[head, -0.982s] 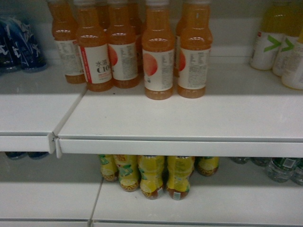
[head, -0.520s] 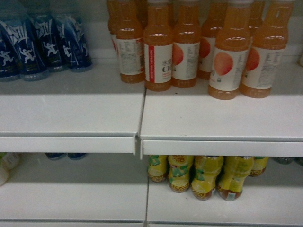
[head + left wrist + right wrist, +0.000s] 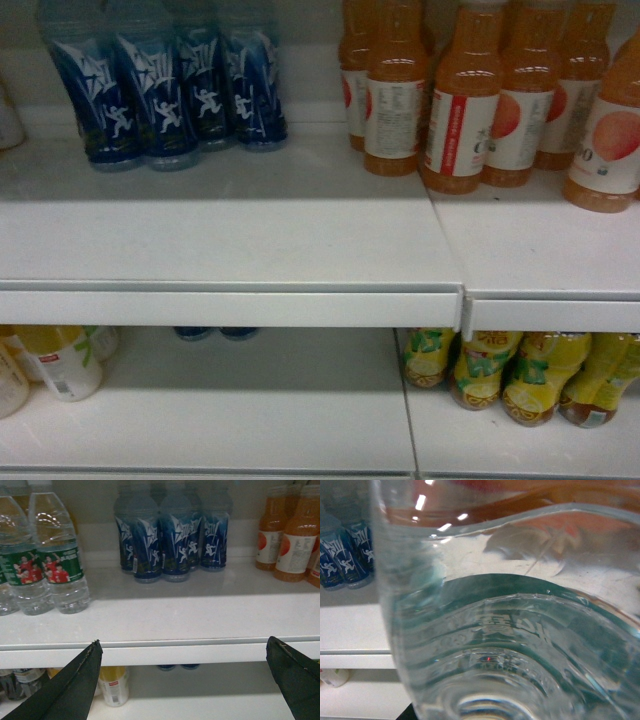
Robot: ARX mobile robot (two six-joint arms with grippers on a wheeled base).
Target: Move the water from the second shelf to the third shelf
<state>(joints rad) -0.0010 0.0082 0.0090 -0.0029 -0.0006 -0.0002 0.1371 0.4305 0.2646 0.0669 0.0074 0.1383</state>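
Left pincer (image 3: pixel 185 680) gaping open; right pincer's grip untellable behind water bottle (image 3: pixel 510 630). Shifted rightward since earlier: four blue bottles (image 3: pixel 165 95), now eleven o'clock.

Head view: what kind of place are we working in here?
Most likely a shop's drinks aisle. White shelves carry same-brand rows facing outward: blue-label bottles, orange juice bottles, yellow bottles on the shelf below. The left wrist view adds water bottles alongside.
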